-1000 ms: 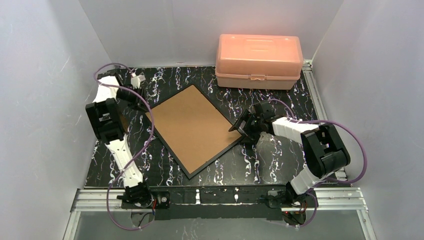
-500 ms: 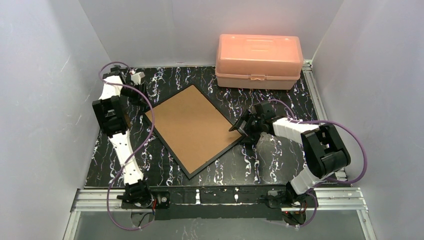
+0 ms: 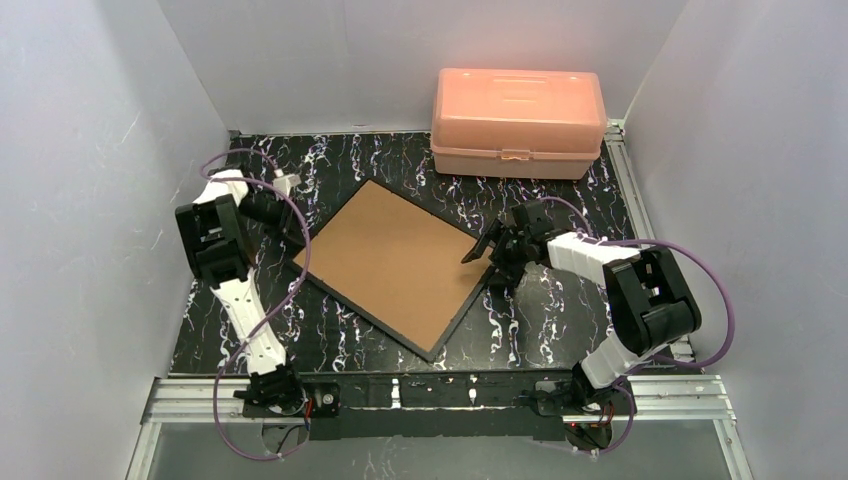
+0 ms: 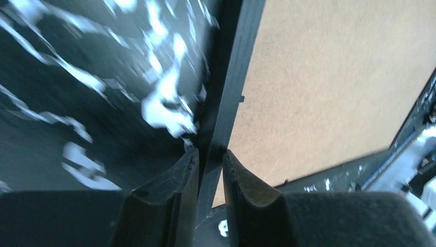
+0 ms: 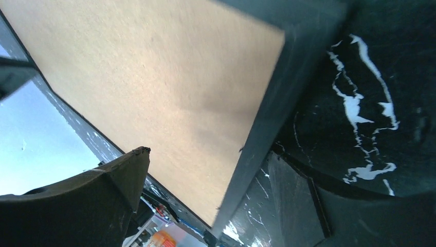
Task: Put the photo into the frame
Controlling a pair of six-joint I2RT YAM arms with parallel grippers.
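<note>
At the left edge of the frame (image 3: pixel 390 262), close to its leftmost corner, the left gripper (image 4: pixel 210 153) was clamped on the thin black moulding. In the left wrist view its two dark fingers (image 4: pixel 172 195) pressed the moulding from either side, with the marbled black table (image 3: pixel 560 200) outside the frame and the brown fibreboard back inside it. The frame itself lay back-up on the table, turned so that its corners pointed far, near, left and right. Whether the gripped edge was raised off the table or flat on it could not be told. At the frame's rightmost corner the right gripper (image 3: pixel 482 262) stood with its jaws wide apart and held nothing. In the right wrist view one finger (image 5: pixel 115 180) hung over the fibreboard just inside the frame and the other sat outside the moulding, above the table, so that the frame's edge ran between them. Beyond the frame's far-right side, apart from it, a pink plastic box (image 3: pixel 518 120) stood closed against the back wall
</note>
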